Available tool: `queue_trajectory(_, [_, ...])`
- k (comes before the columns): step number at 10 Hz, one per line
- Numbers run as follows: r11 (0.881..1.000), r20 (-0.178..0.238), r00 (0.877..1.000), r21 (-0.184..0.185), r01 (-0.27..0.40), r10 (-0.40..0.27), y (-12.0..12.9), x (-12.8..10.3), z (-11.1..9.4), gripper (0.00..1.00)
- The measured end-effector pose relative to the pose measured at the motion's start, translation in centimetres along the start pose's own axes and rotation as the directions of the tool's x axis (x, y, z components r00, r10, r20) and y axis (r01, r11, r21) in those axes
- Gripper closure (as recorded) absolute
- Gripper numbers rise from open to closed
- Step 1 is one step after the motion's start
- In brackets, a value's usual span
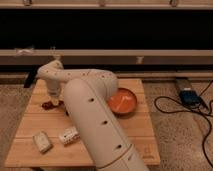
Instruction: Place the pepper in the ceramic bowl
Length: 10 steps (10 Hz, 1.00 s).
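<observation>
The pepper [49,105] is a small dark red piece lying on the left part of the wooden table [30,122]. My gripper [53,94] hangs straight above it at the end of the big white arm [92,120], its tip very close to or touching the pepper. The orange-red ceramic bowl [123,102] sits on the right part of the table, partly hidden on its left side by the arm. It looks empty.
Two small whitish packets [42,141] [69,135] lie near the table's front left. A small dark thing [66,112] shows beside the arm. A blue box [188,96] and black cables [175,107] lie on the floor to the right. A dark wall stands behind.
</observation>
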Motion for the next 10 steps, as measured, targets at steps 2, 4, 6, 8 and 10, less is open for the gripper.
queue_trajectory(2, [0.999, -0.001, 1.0, 0.029, -0.017, 0.017, -0.4, 0.8, -2.0, 1.0])
queue_trajectory(4, [0.996, -0.002, 0.999, 0.072, -0.047, 0.047, -1.5, 2.5, -4.8, 1.0])
queue_trajectory(6, [0.992, -0.004, 0.997, 0.102, -0.076, 0.077, -1.8, 3.5, -5.7, 1.0])
queue_trajectory(8, [0.986, -0.001, 0.992, 0.115, -0.122, 0.123, -1.8, 4.5, -6.8, 1.0])
queue_trajectory(10, [0.97, 0.006, 0.98, 0.142, -0.197, 0.198, -1.4, 8.2, -9.2, 1.0])
